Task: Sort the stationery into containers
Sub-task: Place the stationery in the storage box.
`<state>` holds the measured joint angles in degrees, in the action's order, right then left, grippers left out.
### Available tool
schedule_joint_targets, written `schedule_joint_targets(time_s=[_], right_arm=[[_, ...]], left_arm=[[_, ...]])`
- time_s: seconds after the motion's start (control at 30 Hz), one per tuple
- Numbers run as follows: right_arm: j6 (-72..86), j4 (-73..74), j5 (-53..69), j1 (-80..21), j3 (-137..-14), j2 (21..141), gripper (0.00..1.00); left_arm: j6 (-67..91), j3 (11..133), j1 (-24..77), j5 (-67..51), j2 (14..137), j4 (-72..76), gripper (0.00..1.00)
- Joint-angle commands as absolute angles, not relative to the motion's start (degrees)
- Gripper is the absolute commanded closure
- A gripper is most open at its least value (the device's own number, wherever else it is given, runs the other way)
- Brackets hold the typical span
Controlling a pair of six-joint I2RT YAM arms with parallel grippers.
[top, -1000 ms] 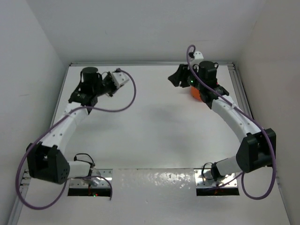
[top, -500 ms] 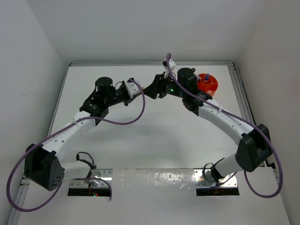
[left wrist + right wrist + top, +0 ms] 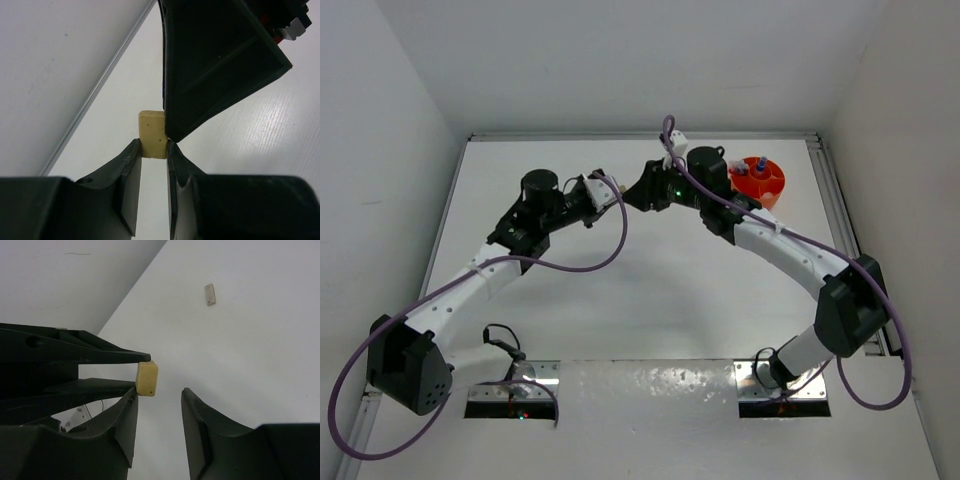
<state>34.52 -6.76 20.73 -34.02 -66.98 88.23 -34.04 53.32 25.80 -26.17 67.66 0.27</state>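
Observation:
A tiny beige block (image 3: 152,133) is pinched between the fingertips of my left gripper (image 3: 152,145), which is shut on it above the table at the back middle (image 3: 611,192). My right gripper (image 3: 159,393) is open and faces the left one (image 3: 642,190). Its left fingertip (image 3: 131,399) is right beside the block (image 3: 147,378), and the block is not between its jaws. One right finger (image 3: 210,65) fills the upper part of the left wrist view. The round orange tub (image 3: 772,187) stands at the back right, with a blue-capped bottle and small pale pinkish items in it.
A small pale rectangular piece (image 3: 210,294) lies flat on the white table beyond the grippers. The back wall (image 3: 620,60) and its rail (image 3: 570,137) are close behind both grippers. Purple cables (image 3: 620,230) loop off both wrists.
Both arms swung inward. The right gripper left the tub and moved left; the left gripper moved right with the block. They now meet tip to tip at the back middle.

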Motion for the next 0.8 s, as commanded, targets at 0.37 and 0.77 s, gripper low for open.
schedule_joint_targets(time_s=[0.37,0.77], right_arm=[[35.9,-8.8,20.5,-34.5,-74.1,91.3,0.76],[32.3,-2.2,23.8,-34.0,-75.9,91.4,0.65]], left_arm=[[-33.3,52.5,27.1,-28.2,66.2,4.2,1.0],[-33.0,51.9,26.4,-25.7,66.6,5.9,1.0]])
